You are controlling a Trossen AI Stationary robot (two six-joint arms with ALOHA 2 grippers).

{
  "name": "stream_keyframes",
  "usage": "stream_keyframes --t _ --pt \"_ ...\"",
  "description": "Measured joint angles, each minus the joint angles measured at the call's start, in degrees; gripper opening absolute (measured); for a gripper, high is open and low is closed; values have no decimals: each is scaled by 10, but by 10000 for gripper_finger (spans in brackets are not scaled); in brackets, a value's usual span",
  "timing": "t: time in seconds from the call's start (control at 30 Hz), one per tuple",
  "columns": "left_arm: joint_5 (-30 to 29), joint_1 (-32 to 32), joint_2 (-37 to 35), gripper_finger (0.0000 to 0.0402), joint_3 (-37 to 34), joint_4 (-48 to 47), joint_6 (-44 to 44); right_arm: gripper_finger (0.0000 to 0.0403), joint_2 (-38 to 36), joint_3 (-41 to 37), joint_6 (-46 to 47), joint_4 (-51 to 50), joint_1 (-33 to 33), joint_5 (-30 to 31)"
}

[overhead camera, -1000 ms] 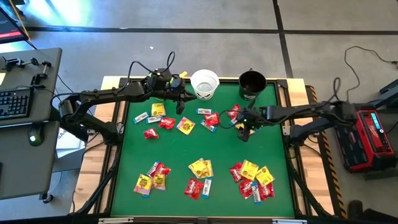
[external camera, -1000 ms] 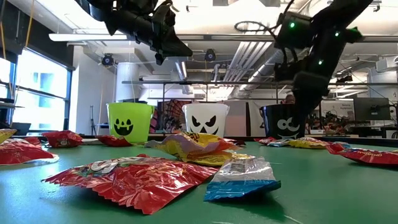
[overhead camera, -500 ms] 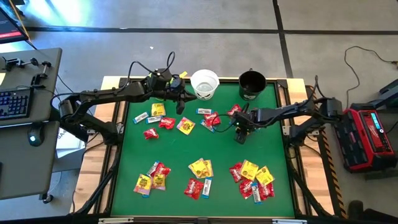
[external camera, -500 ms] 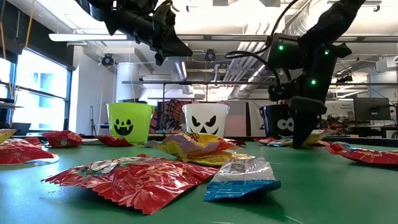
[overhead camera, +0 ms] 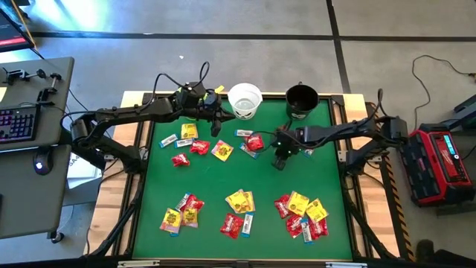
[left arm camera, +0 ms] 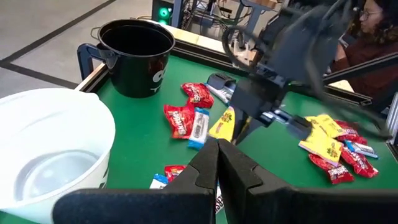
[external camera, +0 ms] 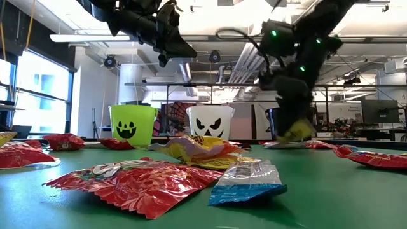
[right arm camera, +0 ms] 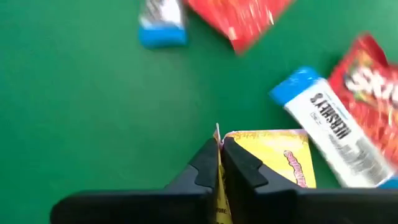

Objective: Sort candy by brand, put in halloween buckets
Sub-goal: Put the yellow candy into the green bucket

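While the left gripper (overhead camera: 216, 112) waits pinched empty near the table's far edge, the right gripper (right arm camera: 219, 163) pinches a crinkly yellow candy packet (right arm camera: 273, 160) mid-table; next, probably lift toward a bucket.

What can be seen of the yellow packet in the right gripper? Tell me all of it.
The yellow packet is a small, glossy, crinkled wrapper with red lettering. The right gripper is shut on one edge, pinching it between both fingers. It is over the green mat near the black bucket; whether it has left the mat cannot be told. A blue-and-white bar lies close beside it.
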Motion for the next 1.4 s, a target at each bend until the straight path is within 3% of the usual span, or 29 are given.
stream_keyframes --t 0.33,0.73,1.1,1.27,1.4 --pt "0 -8 0 8 0 0 44 1 0 140 -38 10 -3 -40" --pt "-4 -51 0 109 0 32 93 0 -1 285 -61 12 -24 -83" --pt "-49 -87 0 178 0 110 207 0 -1 342 -48 12 -24 -161" --pt "-49 -103 0 182 0 126 248 0 -2 345 -34 21 -24 -179" --pt "-50 -104 0 163 0 126 254 0 -2 345 -28 29 -24 -179"
